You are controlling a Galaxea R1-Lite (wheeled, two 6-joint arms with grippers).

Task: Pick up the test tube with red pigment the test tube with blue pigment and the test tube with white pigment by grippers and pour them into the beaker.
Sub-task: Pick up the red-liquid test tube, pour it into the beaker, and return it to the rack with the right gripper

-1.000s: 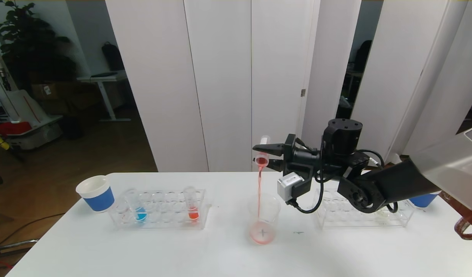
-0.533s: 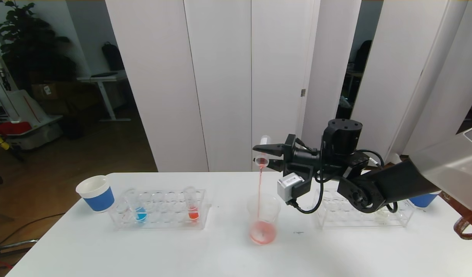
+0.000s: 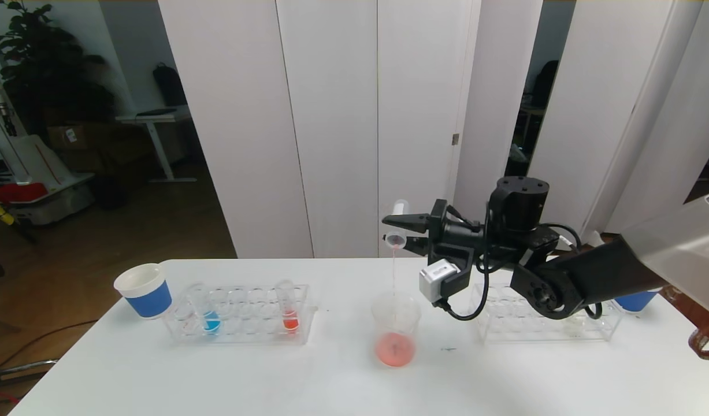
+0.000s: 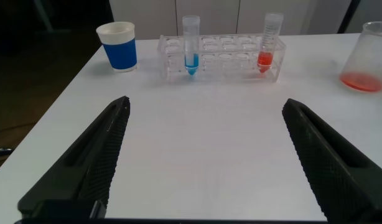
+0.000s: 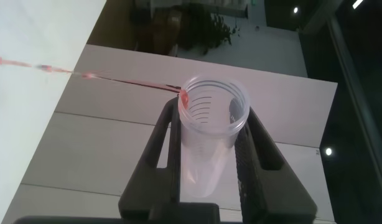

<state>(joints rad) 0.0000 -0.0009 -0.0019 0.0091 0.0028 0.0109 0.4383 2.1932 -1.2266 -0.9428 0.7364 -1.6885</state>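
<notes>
Table [image 3: 308, 381], white, carrying two clear racks. Beaker [image 3: 395, 329] at centre, red pool inside. Right gripper [image 3: 401, 230] above it, pinching tipped tube [image 3: 396, 231], thin red stream falling. Left gripper [image 4: 203, 155] low over table, spread, holding nothing. Blue tube [image 3: 207, 312] in left rack [image 3: 238, 315].

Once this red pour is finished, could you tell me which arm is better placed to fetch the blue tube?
Left: its open left gripper faces the blue tube in its rack, while the right gripper is shut on the tilted tube over the beaker.
</notes>
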